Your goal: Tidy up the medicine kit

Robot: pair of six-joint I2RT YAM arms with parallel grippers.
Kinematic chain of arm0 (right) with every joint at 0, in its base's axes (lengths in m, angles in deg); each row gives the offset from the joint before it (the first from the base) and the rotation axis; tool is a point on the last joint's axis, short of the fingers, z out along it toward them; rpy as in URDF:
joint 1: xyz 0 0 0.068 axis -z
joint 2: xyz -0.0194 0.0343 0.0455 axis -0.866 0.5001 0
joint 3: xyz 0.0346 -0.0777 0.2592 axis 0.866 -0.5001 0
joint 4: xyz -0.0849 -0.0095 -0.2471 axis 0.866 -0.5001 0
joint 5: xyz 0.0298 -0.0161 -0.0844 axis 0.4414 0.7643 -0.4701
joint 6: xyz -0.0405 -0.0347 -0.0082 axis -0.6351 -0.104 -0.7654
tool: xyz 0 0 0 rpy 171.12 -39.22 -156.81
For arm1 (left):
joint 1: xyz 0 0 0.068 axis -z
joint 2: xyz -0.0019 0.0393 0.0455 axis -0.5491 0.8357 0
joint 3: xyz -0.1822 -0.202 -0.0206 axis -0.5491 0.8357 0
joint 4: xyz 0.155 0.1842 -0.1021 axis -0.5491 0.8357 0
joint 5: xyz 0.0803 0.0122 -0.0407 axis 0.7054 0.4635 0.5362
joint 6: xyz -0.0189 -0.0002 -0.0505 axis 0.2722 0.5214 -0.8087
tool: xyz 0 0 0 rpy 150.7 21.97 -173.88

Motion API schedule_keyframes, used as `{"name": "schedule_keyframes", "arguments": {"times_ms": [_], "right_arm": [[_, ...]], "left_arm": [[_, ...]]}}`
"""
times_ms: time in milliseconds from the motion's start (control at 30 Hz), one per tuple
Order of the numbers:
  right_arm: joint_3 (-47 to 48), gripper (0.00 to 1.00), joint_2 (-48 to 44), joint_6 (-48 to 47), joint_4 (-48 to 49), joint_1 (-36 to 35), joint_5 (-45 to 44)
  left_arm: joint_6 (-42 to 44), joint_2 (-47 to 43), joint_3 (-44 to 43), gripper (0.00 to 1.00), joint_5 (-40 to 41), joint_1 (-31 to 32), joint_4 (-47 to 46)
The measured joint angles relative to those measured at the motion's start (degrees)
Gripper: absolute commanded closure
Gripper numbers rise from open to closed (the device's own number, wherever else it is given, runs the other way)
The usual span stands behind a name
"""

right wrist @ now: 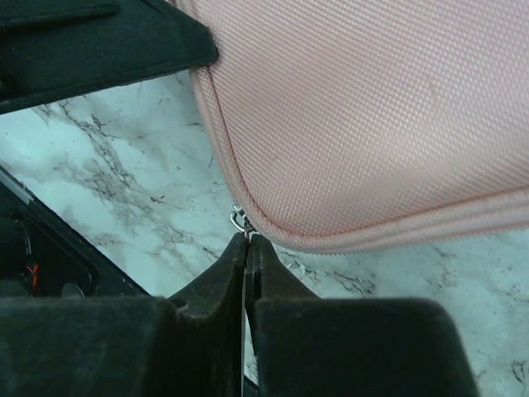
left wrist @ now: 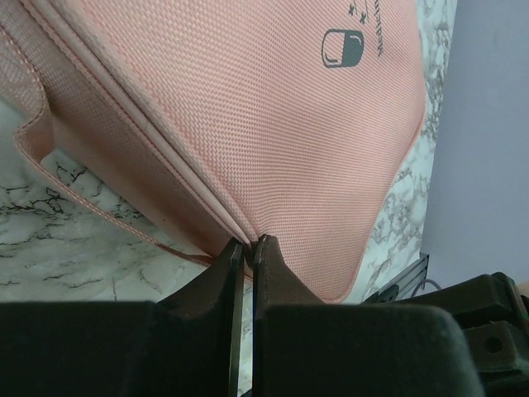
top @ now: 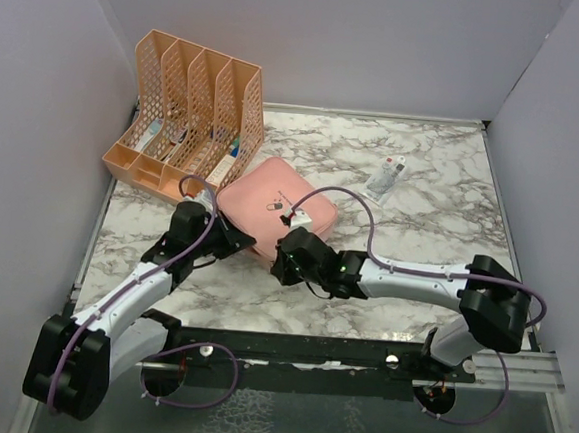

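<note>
The medicine kit (top: 269, 197), a pink square soft case with a pill logo (left wrist: 341, 48) on its lid, lies zipped shut on the marble table. My left gripper (top: 235, 242) is at its near left edge, shut on the seam of the kit (left wrist: 273, 107), with the fingertips (left wrist: 235, 252) pinching the rim. My right gripper (top: 284, 262) is at the kit's near corner (right wrist: 372, 107), shut on the small metal zipper pull (right wrist: 239, 219). The kit's inside is hidden.
An orange perforated file rack (top: 193, 109) holding several items stands at the back left. A small medicine packet (top: 386, 177) lies at the back right. Grey walls enclose the table (top: 418, 237). A black rail (top: 359, 357) runs along the near edge.
</note>
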Motion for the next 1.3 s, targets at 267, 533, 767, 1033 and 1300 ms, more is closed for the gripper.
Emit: {"name": "schedule_keyframes", "arguments": {"times_ms": [267,533,767,1033,1300], "right_arm": [[-2.0,0.99,-4.5,5.0,-5.1,-1.0,-7.0],[-2.0,0.99,-5.7,8.9,-11.5,-0.7,-15.5],[-1.4,0.99,-6.1,10.1,-14.3,-0.6,-17.9],[-1.8,0.99,-6.7,2.1,-11.8,-0.2,-12.6],[-2.6,0.99,-6.6,-3.7,-6.4,0.1,-3.8]], "left_arm": [[0.7,0.7,-1.4,1.00,-0.6,0.3,1.5],[2.9,1.8,-2.5,1.00,-0.5,0.3,2.9],[6.4,5.0,-5.5,0.93,-1.7,0.2,4.0],[8.9,6.1,-6.9,0.61,-1.6,0.0,4.3],[5.0,1.2,-1.9,0.61,-0.8,-0.6,1.6]]}}
